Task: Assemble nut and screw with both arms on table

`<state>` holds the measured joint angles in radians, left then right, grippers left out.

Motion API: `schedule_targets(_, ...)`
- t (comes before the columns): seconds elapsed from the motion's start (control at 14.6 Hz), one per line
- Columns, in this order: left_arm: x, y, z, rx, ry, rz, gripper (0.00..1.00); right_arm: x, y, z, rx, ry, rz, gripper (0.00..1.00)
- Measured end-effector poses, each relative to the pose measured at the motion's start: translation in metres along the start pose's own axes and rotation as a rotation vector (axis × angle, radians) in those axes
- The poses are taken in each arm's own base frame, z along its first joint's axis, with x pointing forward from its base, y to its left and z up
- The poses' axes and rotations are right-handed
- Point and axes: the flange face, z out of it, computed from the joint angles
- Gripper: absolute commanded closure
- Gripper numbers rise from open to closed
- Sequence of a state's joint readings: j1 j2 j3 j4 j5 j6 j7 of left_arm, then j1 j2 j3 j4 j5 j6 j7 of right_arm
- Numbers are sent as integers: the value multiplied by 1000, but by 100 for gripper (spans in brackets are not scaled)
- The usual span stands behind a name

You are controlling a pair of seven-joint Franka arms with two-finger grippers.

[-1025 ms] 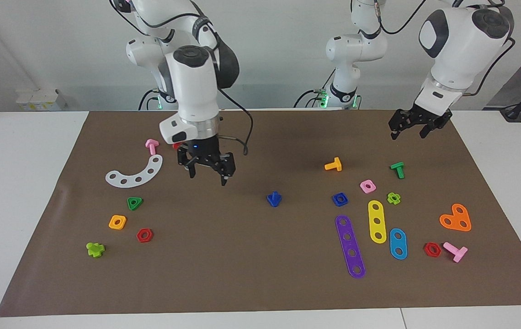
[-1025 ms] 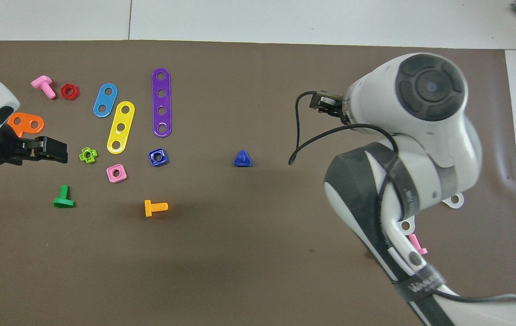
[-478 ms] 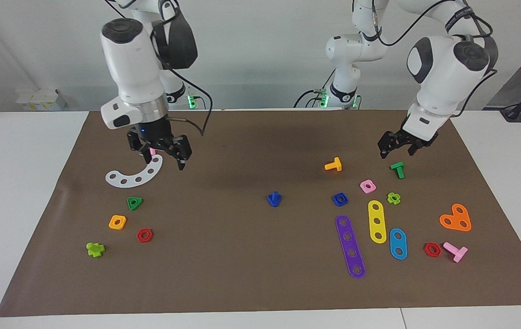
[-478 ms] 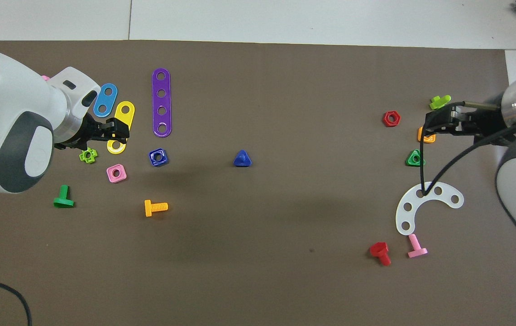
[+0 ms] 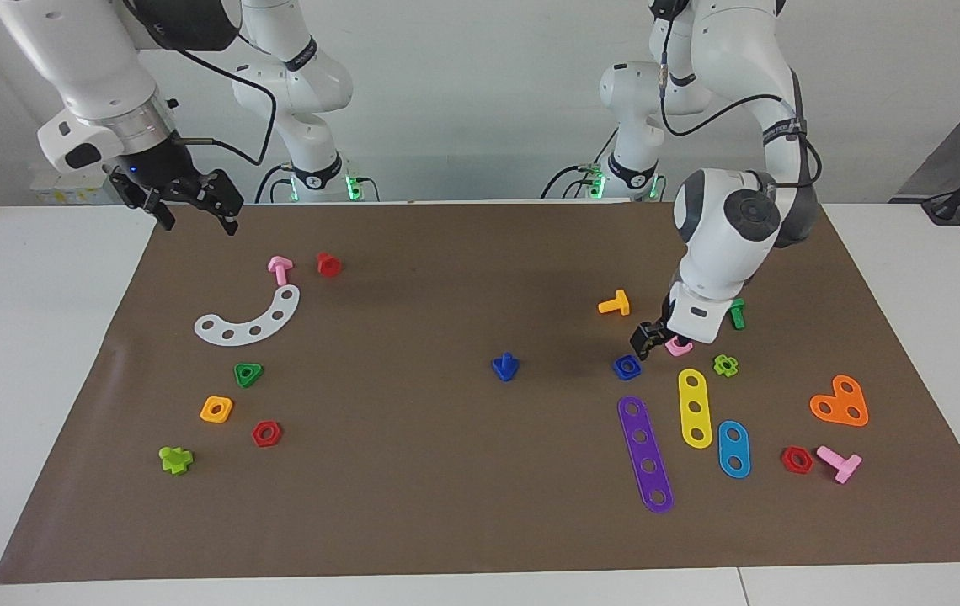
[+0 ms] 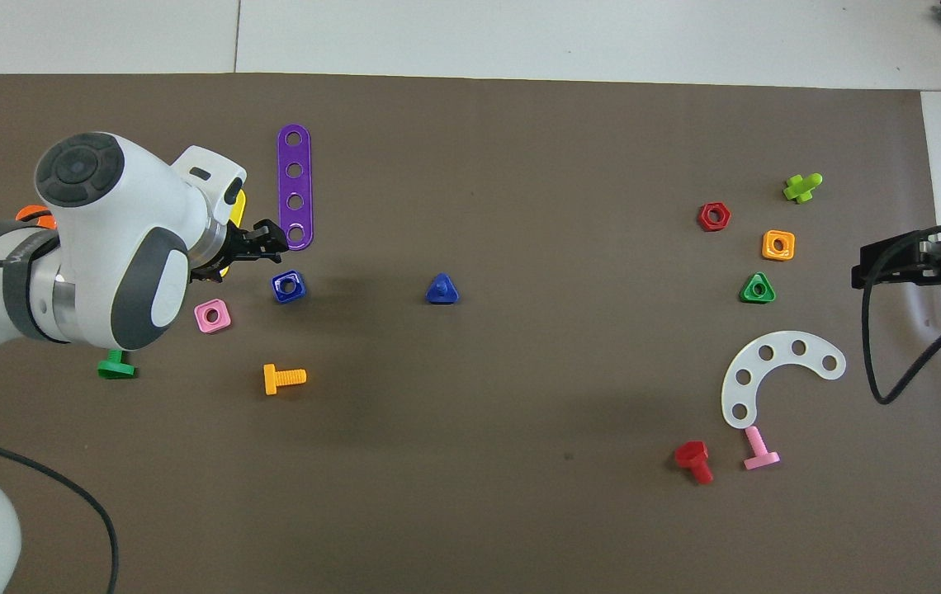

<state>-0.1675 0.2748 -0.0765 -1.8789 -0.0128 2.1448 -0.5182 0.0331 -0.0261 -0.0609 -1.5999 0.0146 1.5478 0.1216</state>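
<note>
The blue square nut (image 5: 626,367) (image 6: 288,285) lies flat on the brown mat (image 5: 446,471) toward the left arm's end. The blue triangular-headed screw (image 5: 505,366) (image 6: 442,289) stands head down, shaft up, near the mat's middle. My left gripper (image 5: 661,341) (image 6: 252,256) is open and empty, low over the mat beside the blue nut, partly covering the pink square nut (image 5: 680,343) (image 6: 212,315). My right gripper (image 5: 189,206) (image 6: 871,268) is open and empty, raised high over the mat's edge at the right arm's end.
Around the blue nut lie a purple strip (image 5: 645,454), yellow strip (image 5: 695,408), orange bolt (image 5: 615,303) and green bolt (image 6: 115,365). Toward the right arm's end lie a white curved strip (image 5: 248,318), green triangular nut (image 5: 248,374), orange nut (image 5: 216,409), red nut (image 5: 266,433).
My left gripper has come down and moved toward the mat's middle, from over the light green nut to beside the blue nut. My right gripper has risen and drawn back to the mat's edge.
</note>
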Motion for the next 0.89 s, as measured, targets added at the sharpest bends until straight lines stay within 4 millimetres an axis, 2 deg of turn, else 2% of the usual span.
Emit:
schedule_targets(0.21,-3,10,37,-2,-3,-40,19,0,-4,-8,-3,17,-9,0)
schedule_targets(0.34,-7,14,50,-2,-4,-48,24,1,-7,-6,-7,13,-13,0)
schedule_targets(0.62,-16,15,66,0,-7,-48,30,1,-1,-4,-23,-5,-90,0)
schedule_targets(0.89,-20,18,69,1,-8,-52,36,1,1,-5,-24,-5,-96,0)
